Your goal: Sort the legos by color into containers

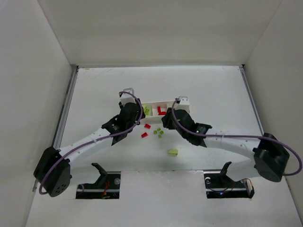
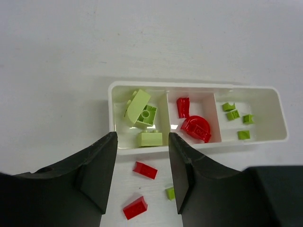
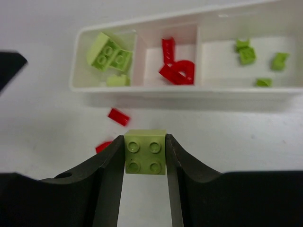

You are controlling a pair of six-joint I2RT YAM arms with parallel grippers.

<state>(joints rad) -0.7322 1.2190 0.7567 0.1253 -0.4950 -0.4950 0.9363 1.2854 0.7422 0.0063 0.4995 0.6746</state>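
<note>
The white tray (image 2: 118, 101) has three compartments: lime green legos (image 2: 144, 113) in the left one, red legos (image 2: 195, 126) in the middle one, small green legos (image 2: 234, 114) in the right one. My left gripper (image 2: 141, 144) is open and empty, hovering at the tray's near wall over two loose red legos (image 2: 145, 170). My right gripper (image 3: 145, 141) is shut on a lime green four-stud lego (image 3: 145, 153), held above the table in front of the tray (image 3: 180, 91). In the top view both grippers (image 1: 137, 116) (image 1: 166, 120) sit just in front of the tray (image 1: 166, 102).
Loose on the table in front of the tray are two red legos (image 1: 147, 126) (image 1: 144, 135), a small cluster of green ones (image 1: 159, 133), and one larger lime green lego (image 1: 173, 152) nearer the arm bases. White walls enclose the table.
</note>
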